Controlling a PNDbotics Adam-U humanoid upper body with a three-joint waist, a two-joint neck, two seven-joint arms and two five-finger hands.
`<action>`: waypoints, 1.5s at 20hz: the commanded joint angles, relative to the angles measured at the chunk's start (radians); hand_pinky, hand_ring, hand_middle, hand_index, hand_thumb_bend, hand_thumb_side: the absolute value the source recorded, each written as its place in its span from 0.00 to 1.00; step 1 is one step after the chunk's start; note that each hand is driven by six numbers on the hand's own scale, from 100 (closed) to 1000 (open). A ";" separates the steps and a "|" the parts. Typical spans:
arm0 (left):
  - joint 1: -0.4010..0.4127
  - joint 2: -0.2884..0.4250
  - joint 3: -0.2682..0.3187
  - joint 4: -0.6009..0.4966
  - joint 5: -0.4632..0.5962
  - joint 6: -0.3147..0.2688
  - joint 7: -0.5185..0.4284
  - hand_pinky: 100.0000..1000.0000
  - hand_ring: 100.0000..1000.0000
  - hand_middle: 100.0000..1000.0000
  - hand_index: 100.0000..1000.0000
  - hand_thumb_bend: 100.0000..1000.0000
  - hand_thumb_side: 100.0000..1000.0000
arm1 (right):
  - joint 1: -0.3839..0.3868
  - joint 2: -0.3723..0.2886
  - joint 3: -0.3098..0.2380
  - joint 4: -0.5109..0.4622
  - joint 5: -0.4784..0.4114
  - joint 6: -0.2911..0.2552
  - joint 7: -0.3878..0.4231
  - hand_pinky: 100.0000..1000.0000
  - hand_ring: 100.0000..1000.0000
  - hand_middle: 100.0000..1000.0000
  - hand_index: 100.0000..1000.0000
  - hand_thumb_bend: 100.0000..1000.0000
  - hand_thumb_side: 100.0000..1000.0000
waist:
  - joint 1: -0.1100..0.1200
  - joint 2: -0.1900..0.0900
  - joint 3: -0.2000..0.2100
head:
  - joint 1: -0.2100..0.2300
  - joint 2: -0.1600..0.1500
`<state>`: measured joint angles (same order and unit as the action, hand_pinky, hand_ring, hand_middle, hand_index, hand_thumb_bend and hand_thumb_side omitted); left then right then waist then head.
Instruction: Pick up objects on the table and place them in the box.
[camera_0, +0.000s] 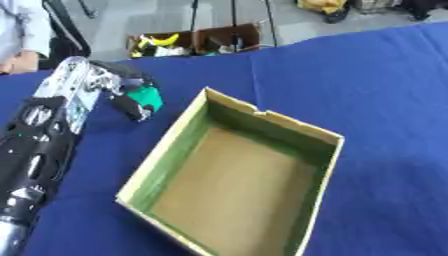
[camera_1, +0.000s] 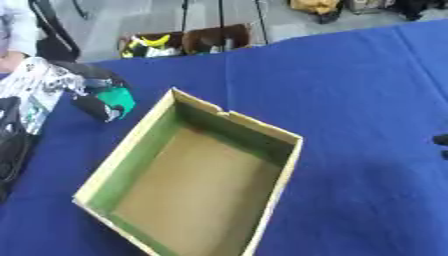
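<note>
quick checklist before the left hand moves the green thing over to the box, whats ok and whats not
1. Green object held in left robot hand, fingers curled round it: ok.
2. Box open, nothing seen inside: ok.
3. Object over the box: not ok, it is beside the left wall.
4. Path from hand to box rim free of other things: ok.
5. Right robot hand away from the box: ok; only a dark tip shows at the right edge.
6. Object lifted off the blue table: cannot tell.
</note>
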<state>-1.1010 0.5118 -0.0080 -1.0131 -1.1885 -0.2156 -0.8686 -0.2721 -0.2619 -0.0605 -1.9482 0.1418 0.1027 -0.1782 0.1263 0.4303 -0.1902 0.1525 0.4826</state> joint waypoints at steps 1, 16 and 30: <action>-0.019 0.038 0.011 -0.003 0.011 -0.001 0.008 0.34 0.54 0.91 1.00 0.00 0.44 | -0.005 -0.024 -0.004 -0.014 -0.005 -0.004 0.002 0.81 0.83 0.60 0.81 0.00 0.80 | -0.006 -0.019 0.000 | 0.001 -0.007; -0.015 0.044 0.007 0.004 0.022 0.032 0.080 0.22 0.48 0.90 1.00 0.00 0.43 | -0.004 -0.022 -0.006 -0.013 -0.006 -0.005 0.004 0.81 0.83 0.60 0.81 0.00 0.80 | -0.009 -0.024 0.003 | -0.003 -0.006; -0.011 0.060 -0.014 -0.064 -0.001 0.023 0.119 0.12 0.43 0.89 1.00 0.00 0.46 | 0.003 -0.018 -0.008 -0.011 -0.009 -0.006 0.004 0.81 0.83 0.60 0.81 0.00 0.80 | -0.009 -0.050 0.018 | -0.012 0.011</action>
<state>-1.0984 0.5290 -0.0224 -1.0463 -1.1883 -0.1877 -0.7524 -0.2637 -0.2619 -0.0617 -1.9481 0.1387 0.0992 -0.1750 0.1255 0.4108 -0.1728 0.1427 0.4916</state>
